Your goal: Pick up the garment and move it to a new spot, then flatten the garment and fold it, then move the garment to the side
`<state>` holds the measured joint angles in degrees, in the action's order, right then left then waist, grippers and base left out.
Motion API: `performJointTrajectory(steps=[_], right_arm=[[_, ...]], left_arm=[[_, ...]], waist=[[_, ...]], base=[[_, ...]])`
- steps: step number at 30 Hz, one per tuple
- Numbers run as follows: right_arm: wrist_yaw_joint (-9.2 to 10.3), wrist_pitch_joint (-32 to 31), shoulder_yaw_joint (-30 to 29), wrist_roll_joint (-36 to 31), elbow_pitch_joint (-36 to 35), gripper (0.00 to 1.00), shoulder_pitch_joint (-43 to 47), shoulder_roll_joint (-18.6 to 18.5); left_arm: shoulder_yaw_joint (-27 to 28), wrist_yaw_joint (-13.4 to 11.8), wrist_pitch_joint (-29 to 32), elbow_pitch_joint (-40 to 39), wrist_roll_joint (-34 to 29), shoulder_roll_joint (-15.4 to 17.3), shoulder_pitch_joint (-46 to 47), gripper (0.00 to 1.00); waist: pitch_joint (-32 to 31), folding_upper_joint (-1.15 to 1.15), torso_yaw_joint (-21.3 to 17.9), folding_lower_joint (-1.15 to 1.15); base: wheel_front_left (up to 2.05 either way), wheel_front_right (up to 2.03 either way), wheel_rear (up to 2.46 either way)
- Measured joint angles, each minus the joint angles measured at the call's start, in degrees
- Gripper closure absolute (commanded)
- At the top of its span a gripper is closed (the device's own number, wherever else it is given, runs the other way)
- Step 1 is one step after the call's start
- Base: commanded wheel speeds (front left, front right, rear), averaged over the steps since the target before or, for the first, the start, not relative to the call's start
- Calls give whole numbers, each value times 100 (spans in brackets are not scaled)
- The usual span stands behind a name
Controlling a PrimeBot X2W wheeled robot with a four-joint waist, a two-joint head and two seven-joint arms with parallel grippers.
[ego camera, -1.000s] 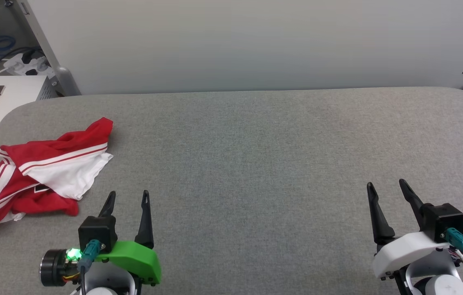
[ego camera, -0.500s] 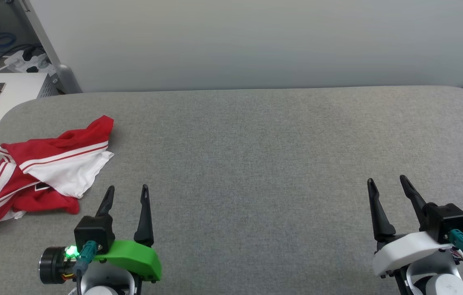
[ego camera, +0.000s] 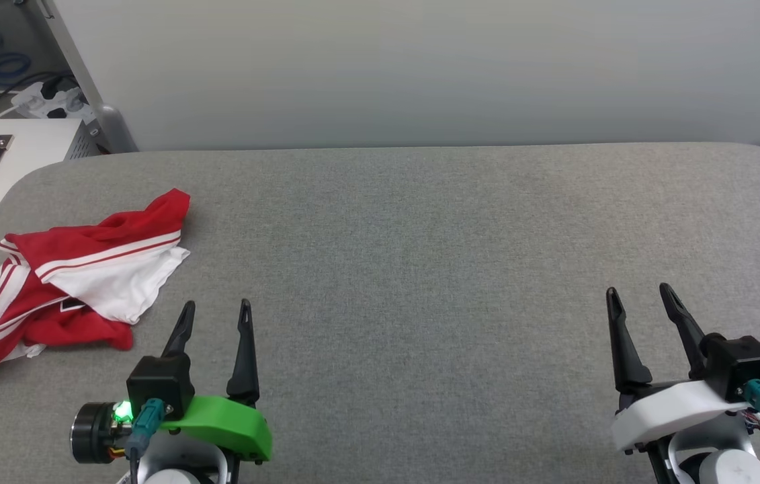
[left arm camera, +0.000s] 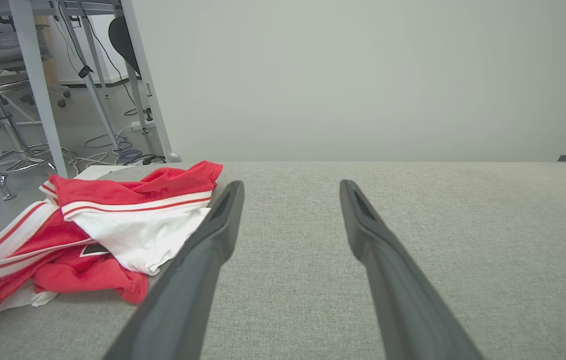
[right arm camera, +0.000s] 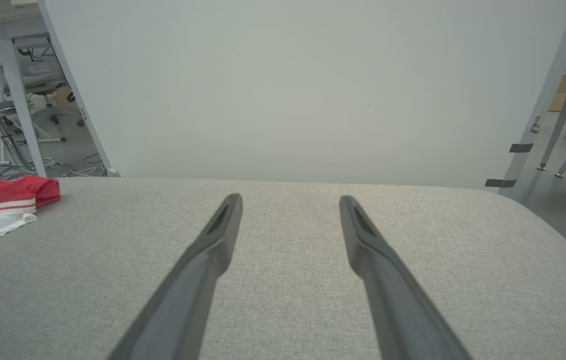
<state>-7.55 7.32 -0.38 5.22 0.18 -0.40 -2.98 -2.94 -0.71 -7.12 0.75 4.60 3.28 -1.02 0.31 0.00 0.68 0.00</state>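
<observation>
The crumpled garment [ego camera: 77,282] lies just ahead and left of the open left gripper [ego camera: 216,306], far from the open right gripper [ego camera: 639,290], so the left one should pinch a thick fold.

The tabletop [ego camera: 420,222] is covered in grey woven cloth, matt and finely rough. The garment [ego camera: 77,282] is thin, soft cloth, creased all over. Just beside the garment, the left tool [ego camera: 216,306] has smooth, matt fingers [left arm camera: 202,260] of dark plastic and a smooth green plastic shell. Well apart from the garment, the right tool [ego camera: 639,290] has the same fingers and a white plastic shell. Behind the garment, the pale panel [ego camera: 420,67] is smooth and matt.
</observation>
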Motion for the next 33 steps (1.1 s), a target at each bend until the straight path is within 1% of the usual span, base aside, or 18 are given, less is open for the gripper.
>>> performJointTrajectory(steps=[10, 20, 22, 33], right_arm=[[0, 107, 29, 13, 172, 0, 1, 1], [0, 227, 32, 19, 236, 0, 1, 1], [0, 254, 33, 19, 250, 0, 1, 1], [0, 366, 47, 47, 298, 0, -1, 2]], left_arm=[[-69, 3, -122, 197, 51, -1, 0, 0], [-135, 3, -243, 233, 112, -1, 2, 0], [-138, 2, -271, 238, 219, -1, 3, 0], [-207, 3, -401, 303, 247, -3, 20, 0]], waist=[[14, 0, 1, 0], [46, 0, 19, 0], [49, 0, 22, 0], [103, 0, 41, 0]], base=[[0, 0, 0], [0, 0, 0], [0, 0, 0], [0, 0, 0]])
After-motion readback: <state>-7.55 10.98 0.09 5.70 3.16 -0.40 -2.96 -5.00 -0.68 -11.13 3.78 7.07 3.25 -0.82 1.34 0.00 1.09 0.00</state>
